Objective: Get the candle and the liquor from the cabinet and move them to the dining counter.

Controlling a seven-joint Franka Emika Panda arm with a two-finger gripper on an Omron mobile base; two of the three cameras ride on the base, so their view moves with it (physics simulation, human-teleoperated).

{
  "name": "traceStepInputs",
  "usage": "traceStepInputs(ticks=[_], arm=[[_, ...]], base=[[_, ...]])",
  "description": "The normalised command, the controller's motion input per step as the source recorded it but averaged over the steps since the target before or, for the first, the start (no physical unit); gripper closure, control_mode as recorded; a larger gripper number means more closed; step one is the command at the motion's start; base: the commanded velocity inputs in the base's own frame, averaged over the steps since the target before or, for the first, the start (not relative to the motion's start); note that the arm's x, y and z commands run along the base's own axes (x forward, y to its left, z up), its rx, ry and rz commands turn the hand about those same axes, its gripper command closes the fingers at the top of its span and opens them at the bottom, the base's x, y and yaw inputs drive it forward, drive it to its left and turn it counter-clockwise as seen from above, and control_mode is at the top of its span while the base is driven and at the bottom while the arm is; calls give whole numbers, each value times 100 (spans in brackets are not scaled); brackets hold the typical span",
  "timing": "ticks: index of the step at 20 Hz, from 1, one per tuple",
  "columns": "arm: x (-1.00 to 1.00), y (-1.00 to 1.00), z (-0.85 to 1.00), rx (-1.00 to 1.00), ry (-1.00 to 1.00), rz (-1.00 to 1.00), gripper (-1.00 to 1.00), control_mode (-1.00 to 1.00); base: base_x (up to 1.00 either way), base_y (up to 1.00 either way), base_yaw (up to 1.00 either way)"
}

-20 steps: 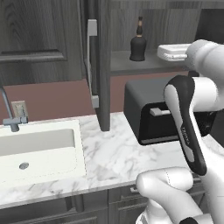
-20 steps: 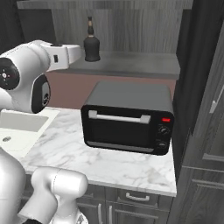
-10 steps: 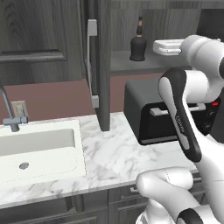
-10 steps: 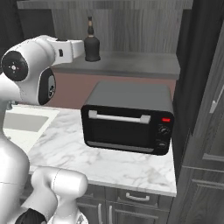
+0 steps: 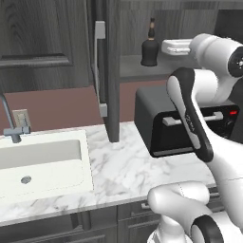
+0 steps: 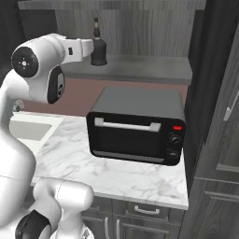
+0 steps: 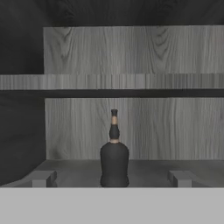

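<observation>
Item 1, liquor: small black bottle, squat body, thin neck with tan bands, black stopper. Stands upright on the lower shelf of the open cabinet, long axis vertical. In the left base view the bottle sits about midway back on the shelf, right of the open door.

Item 2, gripper: fingers spread wide, nothing between them; tips show low in the hand view on either side of the bottle. The bottle lies straight ahead of the gripper, centred between the fingers, farther into the cabinet (contact not yet made, by the look of it). In the right base view the hand is level with the bottle's body, approaching from its left.

Item 3, clearances: bare shelf on both sides of the bottle and behind it up to the wood-grain back wall; an upper shelf runs above the stopper with room to spare. A dark side wall stands at the left of the hand view. A straight horizontal advance looks unobstructed.

Item 4, surroundings: black toaster oven on the marble tabletop below the shelf; sink with faucet to the left.

Item 5, candle: not located in these views.
</observation>
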Motion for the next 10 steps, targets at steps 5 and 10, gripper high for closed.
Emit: traceStepInputs(ticks=[5, 10], arm=[[38, 0, 0, 0, 0, 0, -100, -100], [41, 0, 0, 0, 0, 0, -100, -100]], base=[[0, 0, 0], [0, 0, 0]])
